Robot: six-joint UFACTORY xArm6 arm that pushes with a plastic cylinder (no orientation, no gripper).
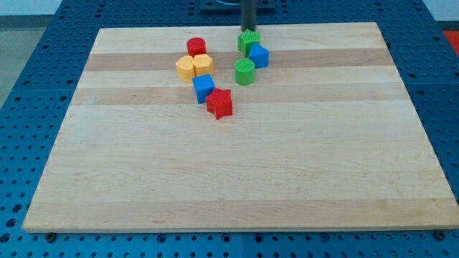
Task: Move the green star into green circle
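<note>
Pale wooden board [237, 179] on a blue pegboard bench, blocks gathered near the view's top. The dark rod has no jaws at all; my tip [249, 30] sits at the top edge of the green star block [248, 41], touching or nearly so. A blue block [259, 55] touches the star's lower right, and the green circle block [244, 72] stands just below. The red, yellow and other blue blocks lie to the view's left.

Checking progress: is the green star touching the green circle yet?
Not yet. The green star sits at the view's top with my tip at its far edge; bare wood separates it from the green circle.
</note>
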